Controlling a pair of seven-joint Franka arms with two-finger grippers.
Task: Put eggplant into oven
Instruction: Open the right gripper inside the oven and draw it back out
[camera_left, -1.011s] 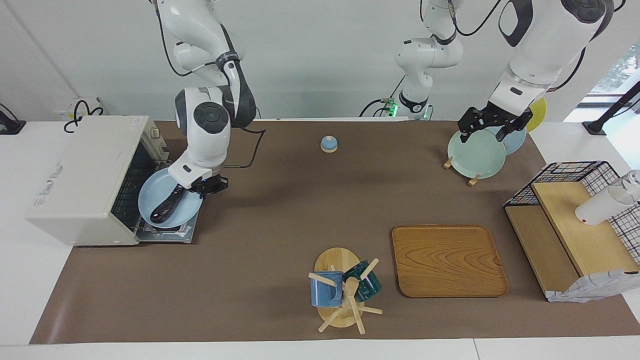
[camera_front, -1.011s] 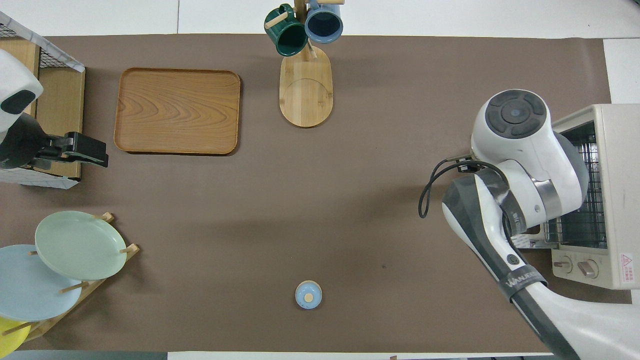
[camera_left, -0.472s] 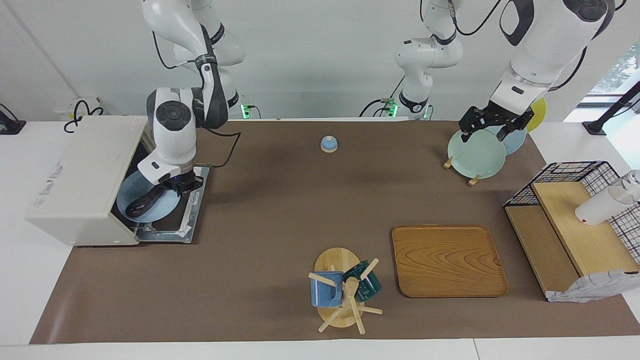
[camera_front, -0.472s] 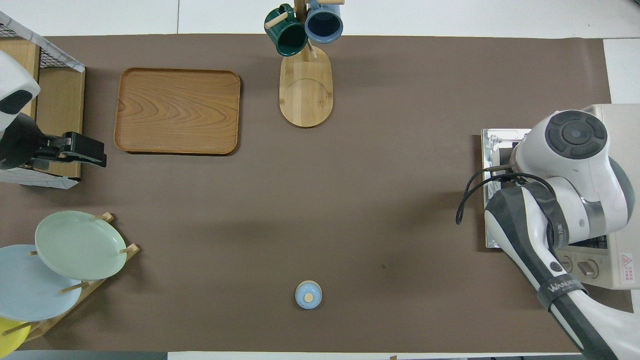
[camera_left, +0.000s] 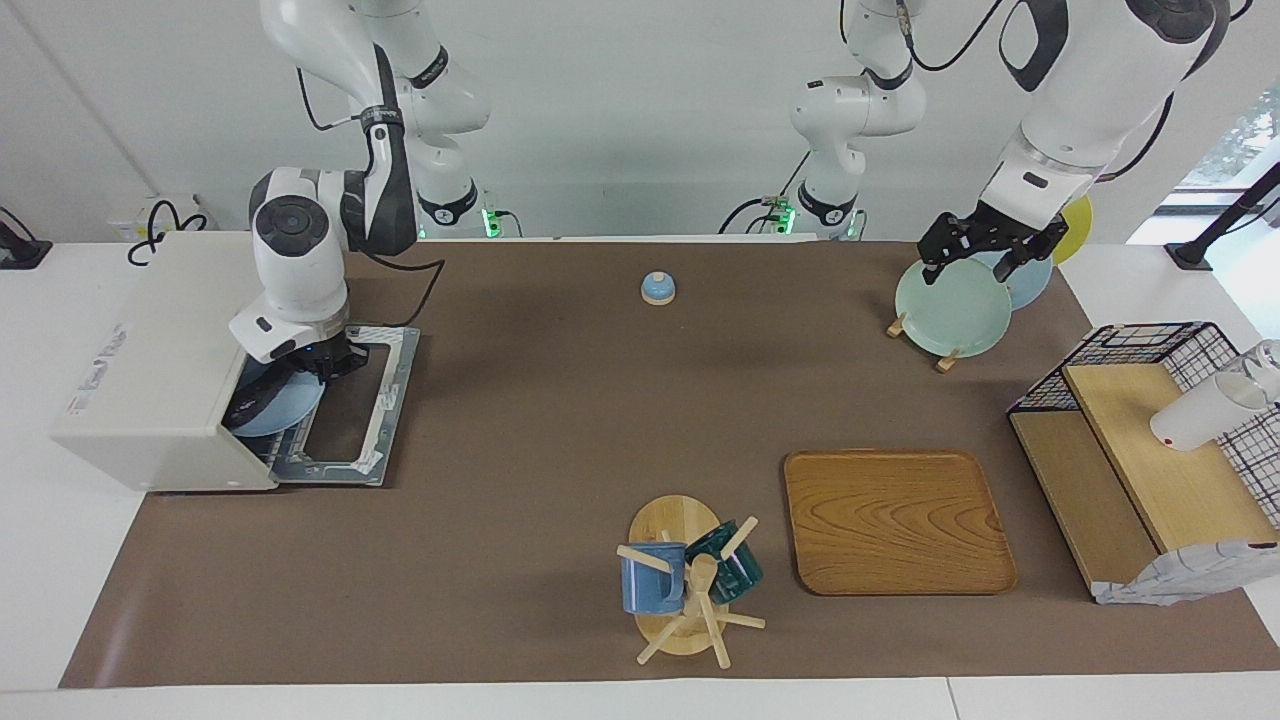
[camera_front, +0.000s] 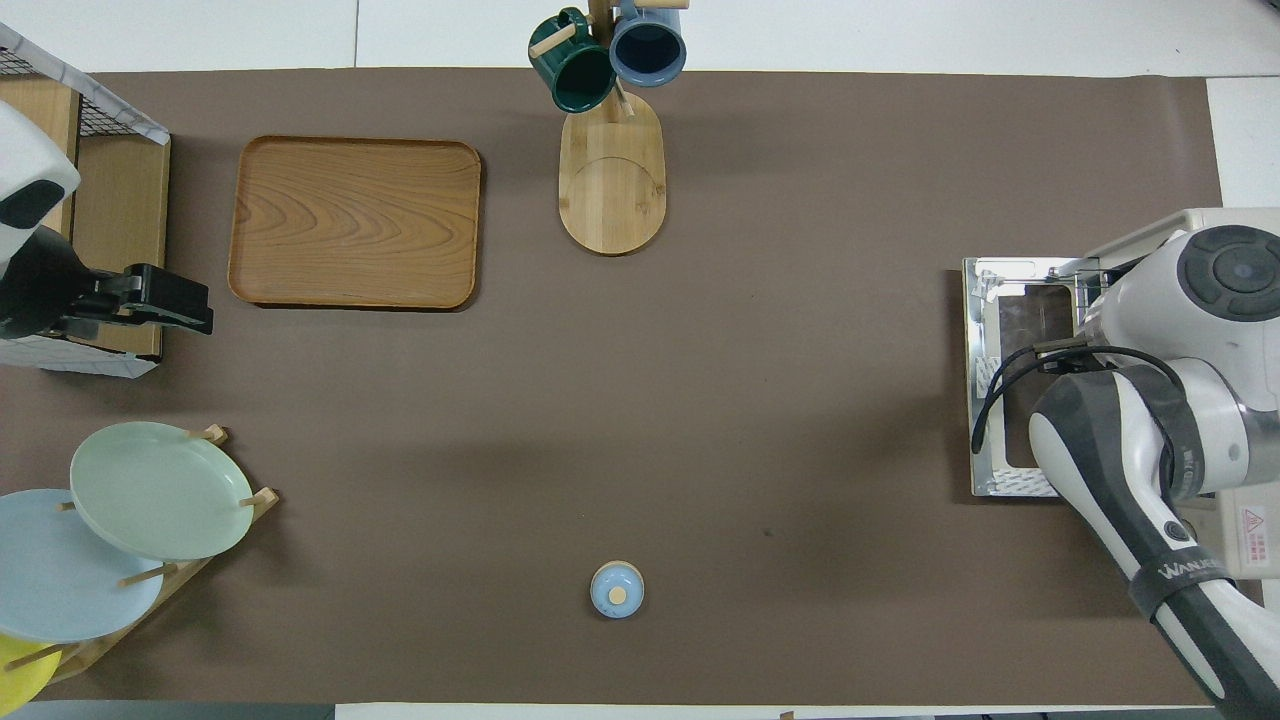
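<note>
In the facing view, the right gripper (camera_left: 318, 362) sits at the left of the frame, at the mouth of the oven (camera_left: 165, 360), gripping the near rim of a pale blue plate (camera_left: 285, 408) that is mostly inside the cavity. The eggplant (camera_left: 252, 408) shows as a long dark shape on that plate at the edge of the opening (most of it is in view). The oven door (camera_left: 350, 410) lies folded down flat on the brown mat. In the overhead view the right arm covers the opening at the right edge of the frame, so nothing of the plate shows there. By my reading the task is nearly done: the load is largely in the oven, and what is left is to set the plate on the rack, let go and pull back. The left gripper (camera_left: 985, 248), its fingers spread and holding nothing, waits over the green plate (camera_left: 950, 308) in the dish rack at upper right of the facing view.
</note>
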